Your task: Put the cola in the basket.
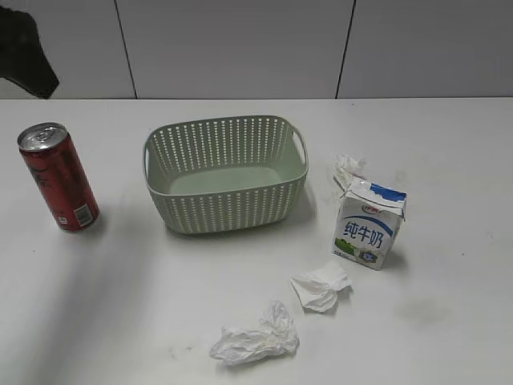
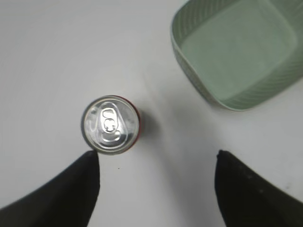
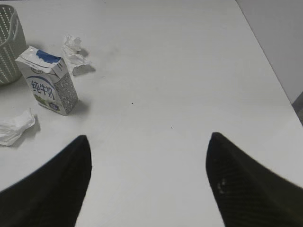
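A plain white worktop is filling most of the exterior view, its matte surface showing a few faint grey smudges and small dark specks. Behind it a wall of pale grey panels is rising, split by thin dark vertical seams. Soft, even light is falling from above, casting only weak shadows. In the right wrist view the worktop's far edge is meeting a grey floor.
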